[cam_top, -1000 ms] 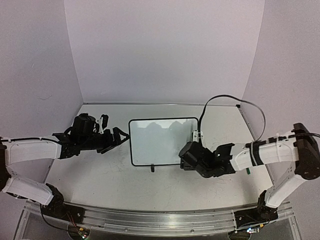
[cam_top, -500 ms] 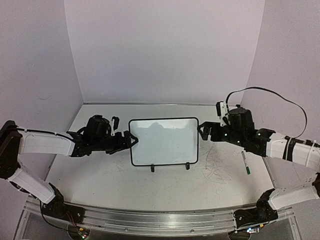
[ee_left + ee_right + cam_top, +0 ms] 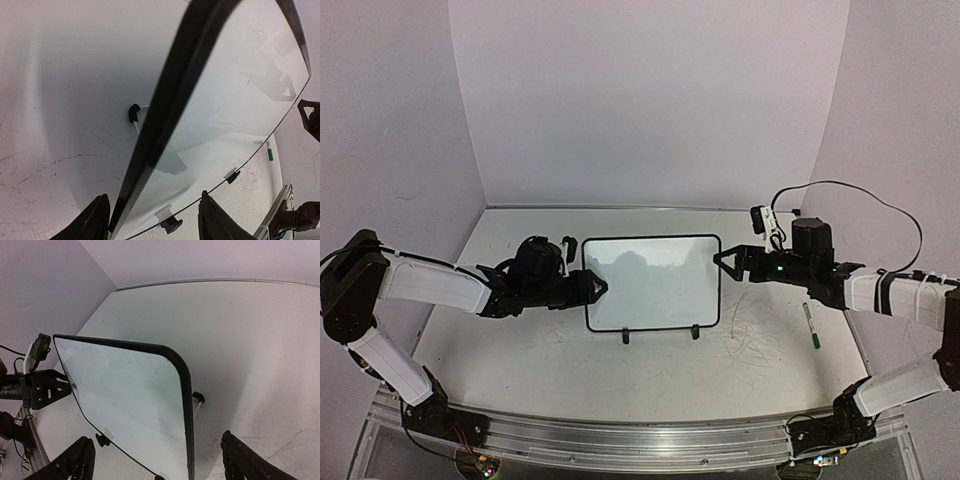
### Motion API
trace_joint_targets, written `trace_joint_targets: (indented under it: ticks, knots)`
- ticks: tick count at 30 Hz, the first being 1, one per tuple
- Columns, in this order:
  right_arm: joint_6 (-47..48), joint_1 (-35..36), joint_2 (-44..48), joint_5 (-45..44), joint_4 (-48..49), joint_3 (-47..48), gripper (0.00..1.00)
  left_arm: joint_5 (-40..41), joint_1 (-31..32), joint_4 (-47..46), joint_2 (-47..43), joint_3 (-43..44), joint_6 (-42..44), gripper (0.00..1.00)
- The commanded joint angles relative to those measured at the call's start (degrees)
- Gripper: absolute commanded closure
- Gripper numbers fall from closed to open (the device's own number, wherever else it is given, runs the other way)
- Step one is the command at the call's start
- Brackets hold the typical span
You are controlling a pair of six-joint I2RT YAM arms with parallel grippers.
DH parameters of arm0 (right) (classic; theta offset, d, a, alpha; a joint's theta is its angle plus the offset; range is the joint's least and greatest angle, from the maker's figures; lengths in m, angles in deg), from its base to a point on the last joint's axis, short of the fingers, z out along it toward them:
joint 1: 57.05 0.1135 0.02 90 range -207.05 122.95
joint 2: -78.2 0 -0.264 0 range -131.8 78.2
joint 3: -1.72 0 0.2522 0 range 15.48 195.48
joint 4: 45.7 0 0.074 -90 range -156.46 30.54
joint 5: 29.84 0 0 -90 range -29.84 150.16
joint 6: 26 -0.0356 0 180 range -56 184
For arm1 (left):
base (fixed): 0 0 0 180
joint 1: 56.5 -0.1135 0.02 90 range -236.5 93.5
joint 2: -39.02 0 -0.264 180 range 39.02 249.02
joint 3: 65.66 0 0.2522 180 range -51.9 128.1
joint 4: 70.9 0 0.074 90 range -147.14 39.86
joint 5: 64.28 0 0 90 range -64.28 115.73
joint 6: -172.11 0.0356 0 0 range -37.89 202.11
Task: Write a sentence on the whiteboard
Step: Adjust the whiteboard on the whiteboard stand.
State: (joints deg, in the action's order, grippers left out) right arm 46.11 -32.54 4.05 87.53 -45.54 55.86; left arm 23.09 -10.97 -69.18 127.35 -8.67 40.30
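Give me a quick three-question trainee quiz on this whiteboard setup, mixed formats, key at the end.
1. True or false: the whiteboard bears green writing.
2. Fill in: the left hand has its open fingers either side of the board's ___ edge.
3. Pick one: the marker is A) lying on the table, right of the board; B) held in the left hand; C) propped against the board.

Key: 1 false, the board is blank. 2 left. 3 A.
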Motion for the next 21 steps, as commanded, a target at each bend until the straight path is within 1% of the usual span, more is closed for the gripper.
trace_joint_targets:
  ticks: [1,2,5,11,14,17,19,21]
  knots:
    - [-1.1,0.0,-1.1,-1.6,6.1,-1.3,0.12,2.7,2.1,-2.8,1.3,3.9,1.3,0.42]
    - [-1.5,0.0,-1.4,-2.9,6.2,-1.5,0.12,4.0,2.4,-2.8,1.6,4.2,1.5,0.43]
    - [-2.5,-0.1,-2.2,-4.8,7.1,-2.2,0.10,4.4,3.2,-2.8,2.8,5.2,1.8,0.45]
    - [-3.0,-0.2,-3.2,-6.8,7.2,-2.7,0.10,4.8,4.4,-2.7,4.0,5.9,1.6,0.47]
    - [-2.7,-0.1,-1.8,-10.6,3.8,-2.6,0.10,5.7,4.4,-2.7,3.0,5.0,1.7,0.47]
    - [-2.0,0.0,1.1,-16.4,-4.9,-0.8,0.09,7.4,4.4,-2.1,1.0,3.8,2.5,0.40]
    - [-2.4,0.3,3.4,-20.6,-11.0,0.7,0.02,9.0,4.4,-0.7,-0.7,3.2,2.7,0.28]
    - [-3.5,1.4,5.6,-23.3,-16.6,1.6,0.02,10.8,4.4,1.6,-2.0,3.1,3.0,0.16]
